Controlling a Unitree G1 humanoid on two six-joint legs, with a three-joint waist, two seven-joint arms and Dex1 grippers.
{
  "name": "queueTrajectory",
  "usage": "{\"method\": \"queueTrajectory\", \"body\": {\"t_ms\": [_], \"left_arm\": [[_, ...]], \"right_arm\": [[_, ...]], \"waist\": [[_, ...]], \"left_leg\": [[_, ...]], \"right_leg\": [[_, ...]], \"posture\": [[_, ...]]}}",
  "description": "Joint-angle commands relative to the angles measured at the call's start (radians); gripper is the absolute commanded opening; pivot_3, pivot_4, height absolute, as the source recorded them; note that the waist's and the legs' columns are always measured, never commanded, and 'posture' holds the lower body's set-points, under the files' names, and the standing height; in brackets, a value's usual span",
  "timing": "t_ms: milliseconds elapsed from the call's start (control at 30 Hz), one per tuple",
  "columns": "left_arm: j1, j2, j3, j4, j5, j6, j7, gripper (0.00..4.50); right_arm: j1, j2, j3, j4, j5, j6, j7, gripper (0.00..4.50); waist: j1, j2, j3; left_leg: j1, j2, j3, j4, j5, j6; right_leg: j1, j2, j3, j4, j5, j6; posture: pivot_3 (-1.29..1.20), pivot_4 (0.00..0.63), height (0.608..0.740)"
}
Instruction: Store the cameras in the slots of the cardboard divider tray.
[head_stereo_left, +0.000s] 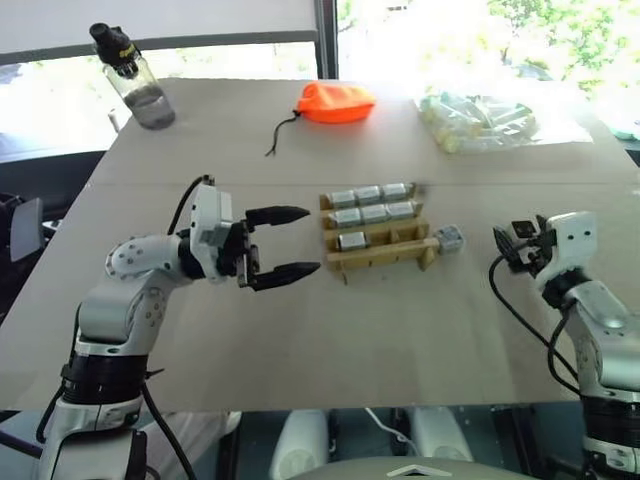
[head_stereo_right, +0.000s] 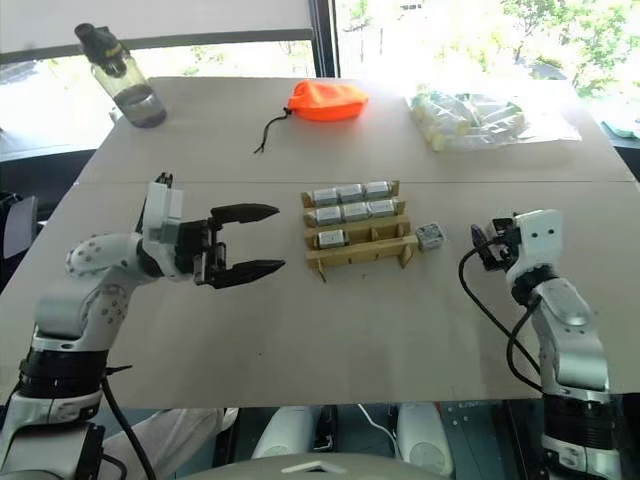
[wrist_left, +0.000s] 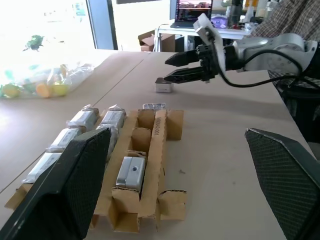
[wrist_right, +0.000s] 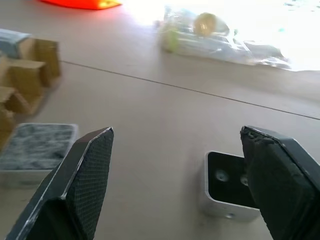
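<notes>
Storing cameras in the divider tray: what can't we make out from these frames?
- Front row of the cardboard divider tray: this we can make out; leftmost slot filled, the rest free.
- Loose camera by the right gripper: right wrist view, one finger covers its edge.
- Bag of pale tubes: window glare washes out contents.
- Bottle: label too small.

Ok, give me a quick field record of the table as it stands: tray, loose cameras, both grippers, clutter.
tray: tan cardboard divider tray, mid-table, seven small silver-grey cameras slotted in
loose cameras: one silver-grey camera on the table just off the tray's right end; one black-faced camera on the table near the right gripper
left gripper: open, empty, left of tray
right gripper: open, empty, right of tray
clutter: orange fabric pouch, clear bag of tubes, water bottle at far edge
</notes>
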Motion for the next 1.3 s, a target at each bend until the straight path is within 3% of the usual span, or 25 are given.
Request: {"method": "queueTrajectory", "body": {"t_ms": [33, 433, 533, 633, 800, 1000, 1167, 1300], "left_arm": [[-0.005, 0.012, 0.021, -0.020, -0.001, -0.016, -0.010, 4.47], [0.035, 0.024, 0.047, -0.062, -0.005, -0.013, 0.014, 4.47], [0.048, 0.028, 0.058, -0.073, -0.010, -0.009, 0.020, 4.47], [0.056, 0.031, 0.070, -0.078, -0.014, -0.003, 0.025, 4.47], [0.037, 0.021, 0.064, -0.072, -0.021, 0.018, 0.044, 4.47], [-0.054, -0.035, -0.006, -0.044, 0.021, 0.086, 0.141, 4.47], [-0.174, -0.084, -0.096, 0.047, 0.064, 0.191, 0.200, 4.47], [-0.285, -0.132, -0.178, 0.154, 0.122, 0.226, 0.204, 4.47]], "right_arm": [[-0.031, 0.008, -0.028, 0.053, -0.011, -0.049, -0.060, 4.01], [-0.130, 0.027, -0.051, 0.266, 0.070, -0.071, -0.066, 4.01], [-0.136, 0.027, -0.057, 0.277, 0.086, -0.092, -0.063, 3.20], [-0.134, 0.018, -0.051, 0.271, 0.093, -0.109, -0.051, 1.92], [-0.122, -0.012, 0.004, 0.215, 0.086, -0.185, 0.051, 1.91], [-0.138, -0.165, 0.221, 0.107, -0.048, -0.366, 0.311, 1.91], [-0.299, -0.249, 0.367, 0.169, -0.180, -0.595, 0.430, 1.91], [-0.489, -0.295, 0.473, 0.333, -0.370, -0.923, 0.411, 1.91]], "waist": [[0.000, 0.000, 0.000], [-0.001, 0.000, 0.000], [0.000, 0.000, 0.000], [-0.001, 0.000, 0.000], [0.000, 0.000, 0.000], [0.000, 0.000, 0.000], [0.000, -0.001, 0.000], [0.001, -0.002, 0.001]], "left_leg": [[0.000, 0.000, 0.000, 0.000, 0.000, 0.000], [0.000, 0.000, 0.000, 0.000, 0.000, 0.000], [0.000, 0.000, 0.000, 0.000, 0.000, 0.000], [0.000, 0.000, 0.001, 0.000, 0.000, 0.000], [0.000, 0.000, 0.001, 0.000, 0.000, 0.000], [0.001, 0.000, 0.000, 0.000, 0.000, 0.000], [0.000, 0.000, 0.000, 0.001, 0.000, 0.001], [-0.001, 0.000, 0.001, 0.001, 0.000, 0.000]], "right_leg": [[0.000, 0.000, 0.000, 0.000, 0.000, 0.000], [0.000, 0.000, 0.001, 0.000, 0.000, 0.000], [0.000, 0.000, 0.001, 0.000, 0.000, 0.000], [0.000, 0.000, 0.002, 0.000, 0.000, 0.000], [0.000, 0.000, 0.002, 0.000, 0.000, 0.000], [0.000, 0.000, 0.002, 0.000, 0.000, 0.000], [0.000, 0.001, 0.001, 0.000, 0.000, 0.000], [-0.001, 0.001, 0.001, 0.000, 0.000, 0.000]], "posture": [[0.00, 0.150, 0.726], [0.00, 0.150, 0.726], [0.00, 0.150, 0.726], [0.00, 0.150, 0.726], [0.00, 0.150, 0.726], [0.00, 0.150, 0.726], [0.00, 0.150, 0.726], [0.00, 0.150, 0.726]]}}
